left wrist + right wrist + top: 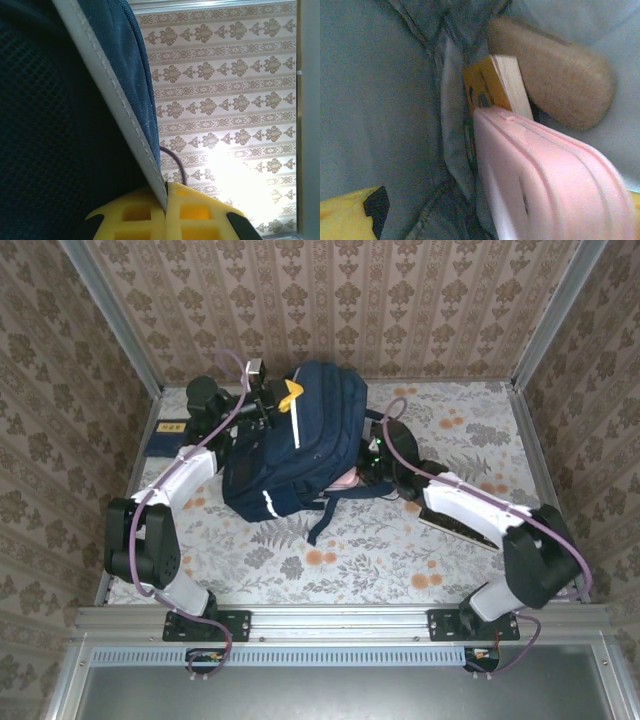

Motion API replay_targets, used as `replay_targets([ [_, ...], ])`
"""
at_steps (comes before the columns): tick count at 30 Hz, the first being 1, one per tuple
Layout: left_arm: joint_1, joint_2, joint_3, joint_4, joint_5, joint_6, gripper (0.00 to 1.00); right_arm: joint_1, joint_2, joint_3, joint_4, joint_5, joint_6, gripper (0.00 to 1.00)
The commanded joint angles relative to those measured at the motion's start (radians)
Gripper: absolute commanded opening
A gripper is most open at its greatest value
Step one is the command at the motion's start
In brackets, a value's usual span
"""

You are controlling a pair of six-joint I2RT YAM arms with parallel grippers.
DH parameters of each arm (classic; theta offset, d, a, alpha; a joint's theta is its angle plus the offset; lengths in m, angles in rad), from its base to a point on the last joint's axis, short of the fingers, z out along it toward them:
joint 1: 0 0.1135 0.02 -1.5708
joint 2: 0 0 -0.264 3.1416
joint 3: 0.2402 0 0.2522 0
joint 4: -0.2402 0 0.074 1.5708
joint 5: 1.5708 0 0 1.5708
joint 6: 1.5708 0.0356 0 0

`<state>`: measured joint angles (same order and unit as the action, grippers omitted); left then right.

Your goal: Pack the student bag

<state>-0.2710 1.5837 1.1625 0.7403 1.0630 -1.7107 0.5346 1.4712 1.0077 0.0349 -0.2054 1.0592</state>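
Left claw (166,201): clenched on the backpack's (300,445) pale grey stripe (115,110). I see the stripe's edge pinched between the 2 yellow pads (200,215).
Backpack: lying on the flowered table (380,560), between the 2 claws. Its front face is at the left claw and its opening is at the right claw.
Right claw (490,215): spread wide and pushed into the backpack's opening. I see no grip on anything.
Pink case (545,175): inside the spread of the right claw, apart from the yellow finger (345,215) at the lower left of that wrist view.
Yellow book (485,85): ahead of the right claw, just past the pink case, standing on edge with its pages showing.
Tan pouch (555,75): ahead of the right claw, just behind the yellow book.
Navy book (165,437): flat on the table, outward of the left claw, by the wall (60,440).
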Motion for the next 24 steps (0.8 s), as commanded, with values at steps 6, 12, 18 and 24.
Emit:
replay_targets([
  [6, 0.015, -0.050, 0.022, 0.173, -0.015, 0.041, 0.00, -0.095, -0.197, 0.000, -0.316, 0.123, -0.249, 1.00],
  [12, 0.012, -0.121, 0.048, -0.333, 0.000, 0.409, 0.00, -0.130, -0.274, 0.008, -0.412, 0.167, -0.350, 0.99],
  [18, -0.085, -0.149, 0.280, -1.221, -0.317, 1.129, 0.02, -0.152, -0.346, 0.032, -0.549, 0.284, -0.417, 0.95],
  [24, -0.170, -0.045, 0.282, -1.334, -0.554, 1.277, 0.01, -0.219, -0.379, 0.004, -0.673, 0.340, -0.381, 0.96],
])
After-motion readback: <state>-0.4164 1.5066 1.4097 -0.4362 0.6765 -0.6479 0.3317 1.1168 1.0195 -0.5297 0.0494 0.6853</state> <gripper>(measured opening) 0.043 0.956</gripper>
